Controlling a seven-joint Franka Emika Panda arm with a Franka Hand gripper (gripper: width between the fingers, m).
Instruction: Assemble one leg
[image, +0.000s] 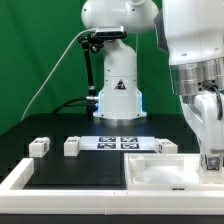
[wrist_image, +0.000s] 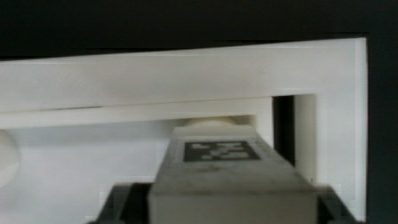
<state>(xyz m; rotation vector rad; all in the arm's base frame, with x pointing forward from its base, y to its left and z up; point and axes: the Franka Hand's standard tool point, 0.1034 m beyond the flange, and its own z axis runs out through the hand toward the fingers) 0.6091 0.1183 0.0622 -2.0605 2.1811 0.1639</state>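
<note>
I am holding the leg (wrist_image: 219, 160) between my fingers, its black-and-white tag facing my wrist camera and its far end pointing toward the white tabletop (wrist_image: 160, 85), which is filling the lower left of that view with a broad face and a raised edge. My gripper (wrist_image: 217, 195) is clamping the leg from both sides, the dark finger pads pressing along its flanks, so the jaws are closed on it and not on anything else. I judge I am holding it still this way, gripped near the back, so the free end is left bare to go into a socket on the tabletop; a rounded pale shape is showing just beyond the leg's tip, but whether it is the leg's own screw end or a hole in the tabletop I cannot tell. In the exterior view my gripper (image: 211, 155) is hanging low at that view's right, just above the tabletop (image: 165, 172), and the leg itself is showing there below my hand. Other legs are lying loose on the black table: one (image: 39, 146) toward the exterior view's left, another (image: 72, 146) beside the marker board (image: 119, 143), and a third (image: 168, 146) near the tabletop's far edge. A white border strip (image: 20, 178) is running along the front, cut off by the frame.
</note>
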